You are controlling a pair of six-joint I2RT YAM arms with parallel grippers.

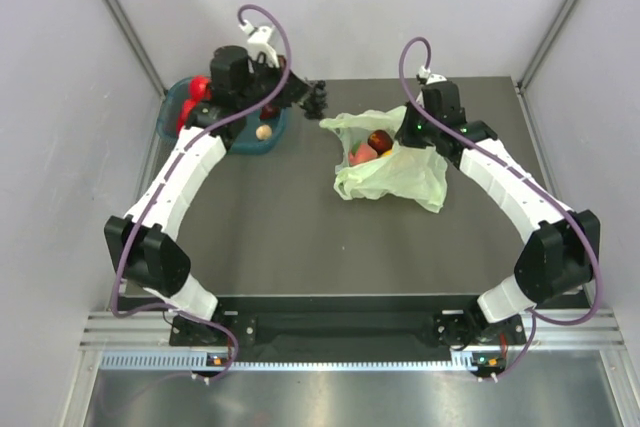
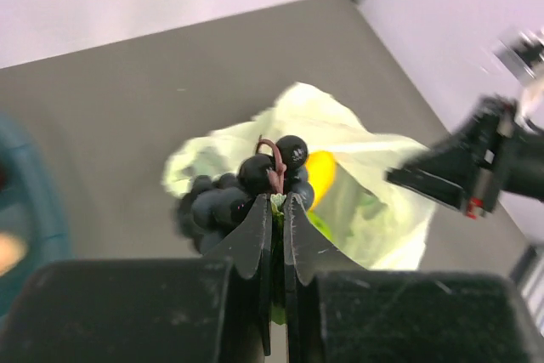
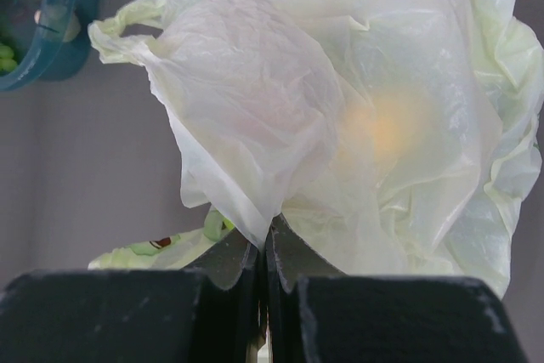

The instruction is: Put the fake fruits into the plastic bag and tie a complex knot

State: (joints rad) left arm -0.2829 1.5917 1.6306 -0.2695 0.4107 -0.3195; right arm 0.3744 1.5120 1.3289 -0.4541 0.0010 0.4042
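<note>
At the lower edge of the top view sit the two arm bases, with the dark table [image 1: 260,237] stretching away from them. Right of centre, the plastic bag [image 1: 395,177] lies slumped on it, its mouth gaping at the upper end. The right jaws are pressed together on a fold of the bag's film at the upper right rim and hold that side up. A red fruit [image 1: 379,139] and a pink one [image 1: 361,155] show inside.

Just past the mouth, at upper centre, the left jaws pinch a bunch of dark purple grapes [image 2: 255,174], which hangs near the bag but apart from it. Farthest off, upper left, the teal basket [image 1: 240,145] has red fruits [image 1: 198,89] in it.

The step in hand looks like loading, with the grapes on their way to the bag. The next move calls for bringing the bunch over the open mouth and low enough to clear the rim. The left jaws can then spread while the right jaws hold the rim up. No knot is begun.
</note>
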